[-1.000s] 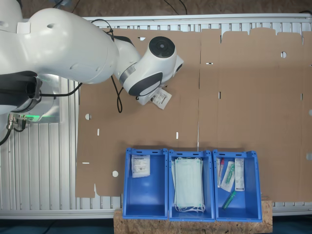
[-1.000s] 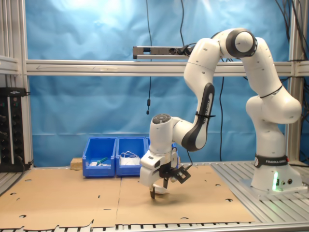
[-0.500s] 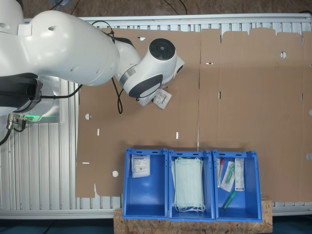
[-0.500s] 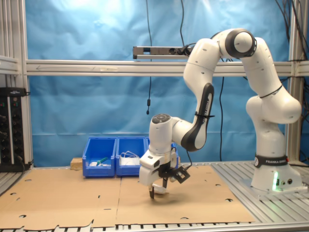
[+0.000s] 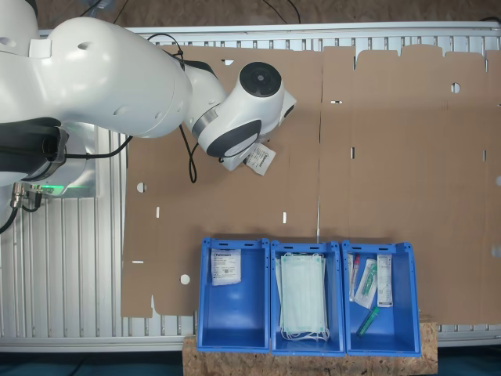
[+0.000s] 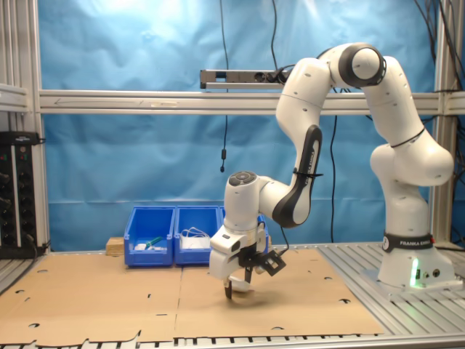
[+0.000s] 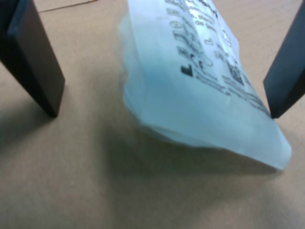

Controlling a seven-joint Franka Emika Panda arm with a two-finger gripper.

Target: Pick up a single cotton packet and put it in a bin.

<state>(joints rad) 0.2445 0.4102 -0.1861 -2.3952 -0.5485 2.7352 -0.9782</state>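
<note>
Gripper (image 7: 159, 102) status from my station: fingers spread wide — in the wrist view the two dark fingers (image 7: 35, 62) stand well apart, one on each side of the cotton packet (image 7: 200, 90), and I see a gap between the nearer finger and the packet; at the other finger I cannot tell contact from overlap. I read the claw as released, nothing clamped. In the wrist view the packet lies on the brown cardboard (image 7: 95, 191), printed face up, with one edge lifted slightly off the surface and a shadow beneath it. In the first exterior view the packet (image 5: 261, 157) shows partly under the arm's wrist housing (image 5: 243, 117), on the cardboard sheet (image 5: 391, 157), well apart from the three blue bins (image 5: 305, 348) set in a row along the image's lower edge. Bin contents in that view — a second small white packet (image 5: 225, 265) in the bin at the first exterior view's left, a stack of pale green face masks (image 5: 304, 305) in the middle one, long narrow packets (image 5: 374, 282) in the third. In the second exterior view the gripper (image 6: 240, 285) points down, low over the cardboard (image 6: 109, 298), with the bins (image 6: 174, 233) behind it against the blue backdrop.
</note>
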